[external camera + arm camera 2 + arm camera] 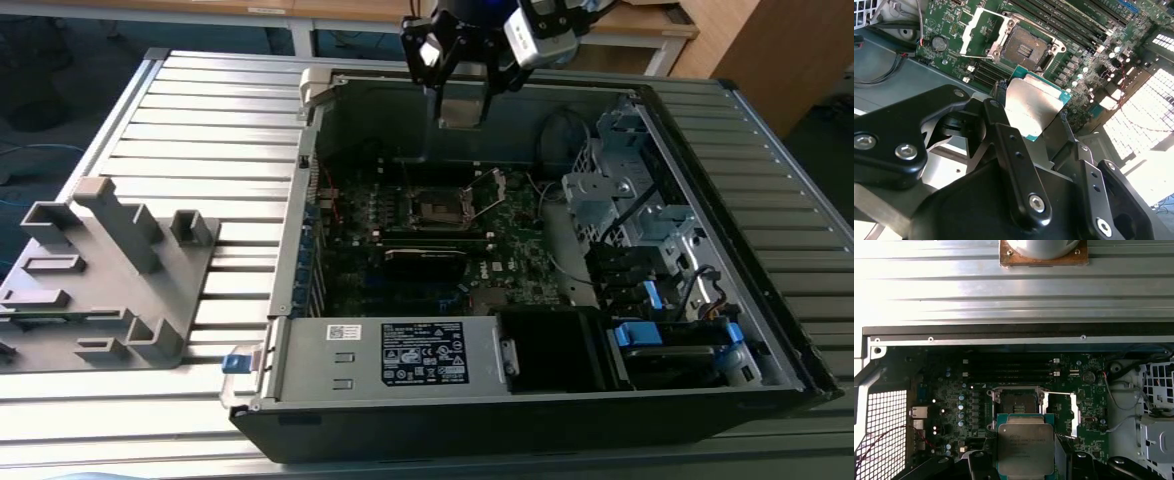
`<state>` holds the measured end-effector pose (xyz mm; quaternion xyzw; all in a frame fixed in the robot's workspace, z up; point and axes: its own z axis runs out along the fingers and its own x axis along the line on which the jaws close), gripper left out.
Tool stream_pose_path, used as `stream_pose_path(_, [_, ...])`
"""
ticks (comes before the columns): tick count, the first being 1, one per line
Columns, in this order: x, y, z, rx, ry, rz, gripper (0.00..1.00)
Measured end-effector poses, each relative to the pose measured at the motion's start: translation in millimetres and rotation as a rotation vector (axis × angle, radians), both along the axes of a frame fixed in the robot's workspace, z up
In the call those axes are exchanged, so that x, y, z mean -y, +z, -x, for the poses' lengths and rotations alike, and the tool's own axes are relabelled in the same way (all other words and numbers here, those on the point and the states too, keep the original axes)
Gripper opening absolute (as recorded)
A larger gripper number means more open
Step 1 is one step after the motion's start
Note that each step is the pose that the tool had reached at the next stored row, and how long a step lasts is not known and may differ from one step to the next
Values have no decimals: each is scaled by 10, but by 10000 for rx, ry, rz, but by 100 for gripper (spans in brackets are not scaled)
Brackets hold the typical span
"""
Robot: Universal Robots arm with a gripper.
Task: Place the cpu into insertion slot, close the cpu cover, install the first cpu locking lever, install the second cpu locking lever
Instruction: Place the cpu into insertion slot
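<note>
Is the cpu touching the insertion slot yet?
Apart. In the second wrist view the gripper holds the cpu aloft, and the insertion slot lies empty beyond it.

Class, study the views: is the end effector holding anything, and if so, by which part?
The end effector holds the small flat square chip with a silvery-grey metal top, gripped by two opposite side edges.
</note>
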<state>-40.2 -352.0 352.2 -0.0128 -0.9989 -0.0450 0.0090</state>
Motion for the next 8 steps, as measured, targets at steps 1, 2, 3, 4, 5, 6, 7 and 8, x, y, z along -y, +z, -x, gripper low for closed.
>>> stream_pose_path(1, [0,-3,0,-1,0,1,54])
stream_pose_path(2, [0,-3,0,-2,0,3,54])
stream_pose_path(3, [0,-3,0,-2,0,3,54])
stream_pose_path(4, [0,-3,0,-2,0,4,54])
stream_pose_path(5, [0,-3,0,-2,0,4,54])
stream_pose_path(6, [0,-4,0,-2,0,3,54])
stream_pose_path(7, [0,-5,0,-2,0,4,54])
stream_pose_path(8, [0,-11,0,0,0,0,54])
